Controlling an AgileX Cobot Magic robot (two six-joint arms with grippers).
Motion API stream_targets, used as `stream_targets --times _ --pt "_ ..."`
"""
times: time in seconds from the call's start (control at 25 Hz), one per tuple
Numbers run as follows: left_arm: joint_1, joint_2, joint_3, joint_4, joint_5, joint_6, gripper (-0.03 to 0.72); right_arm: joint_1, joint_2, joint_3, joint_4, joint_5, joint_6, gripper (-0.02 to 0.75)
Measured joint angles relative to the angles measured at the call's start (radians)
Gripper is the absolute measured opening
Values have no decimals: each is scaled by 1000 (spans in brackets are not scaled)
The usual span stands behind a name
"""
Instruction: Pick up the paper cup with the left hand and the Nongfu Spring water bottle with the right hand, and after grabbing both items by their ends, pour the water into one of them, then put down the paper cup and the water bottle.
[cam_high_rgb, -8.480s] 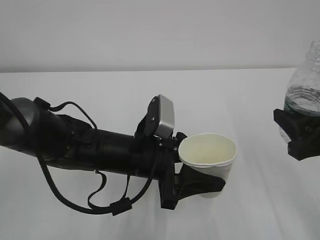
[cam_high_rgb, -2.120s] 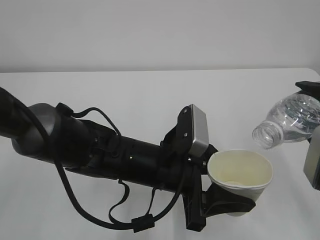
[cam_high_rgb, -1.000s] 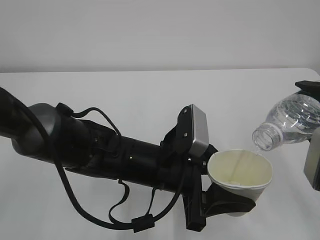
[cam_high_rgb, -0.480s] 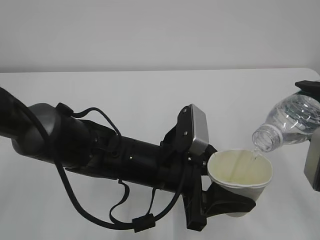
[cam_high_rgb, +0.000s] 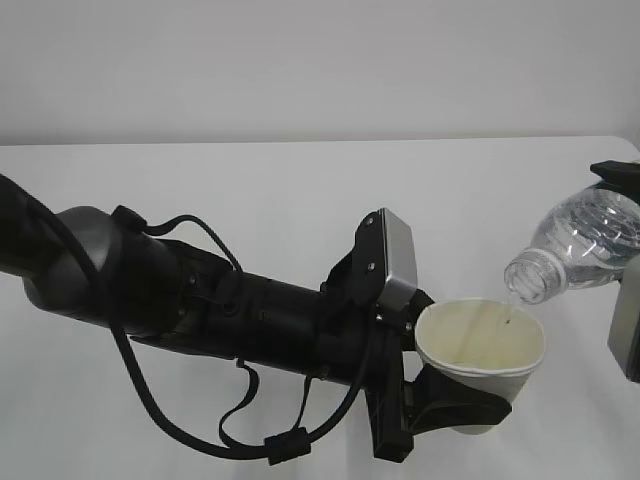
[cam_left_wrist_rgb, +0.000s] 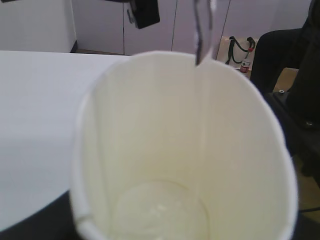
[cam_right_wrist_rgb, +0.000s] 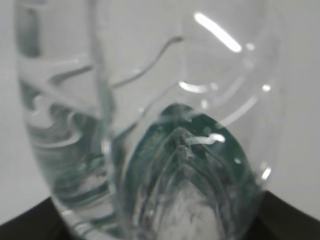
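The white paper cup (cam_high_rgb: 480, 345) is held upright above the table, with my left gripper (cam_high_rgb: 452, 398) shut around its lower body. Its cream inside (cam_left_wrist_rgb: 185, 145) fills the left wrist view, with a little water pooled at the bottom (cam_left_wrist_rgb: 160, 210). The Nongfu Spring water bottle (cam_high_rgb: 588, 245) lies tilted with its open neck (cam_high_rgb: 530, 277) just above the cup's right rim. A thin stream of water (cam_high_rgb: 512, 308) falls into the cup. My right gripper (cam_high_rgb: 625, 240) is shut on the bottle's base end at the frame edge. The bottle (cam_right_wrist_rgb: 150, 120) and its green label (cam_right_wrist_rgb: 200, 165) fill the right wrist view.
A white table (cam_high_rgb: 300, 190) runs back to a plain white wall (cam_high_rgb: 300, 60). My bulky left arm with its cables (cam_high_rgb: 200, 310) stretches across the left half. Beyond the table's edge the left wrist view shows cabinets (cam_left_wrist_rgb: 100, 25) and a dark chair (cam_left_wrist_rgb: 295, 75).
Since the earliest frame the cup has shifted right and the bottle has tipped from upright to neck-down. Water has been flowing for about a second; both arms have held still in that time.
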Motion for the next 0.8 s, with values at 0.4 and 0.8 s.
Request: stream_targets --times 0.4,0.8 --pt "0 0 0 0 0 -2 435 0 0 0 4 0 -4 468" --pt "0 0 0 0 0 -2 435 0 0 0 4 0 -8 468"
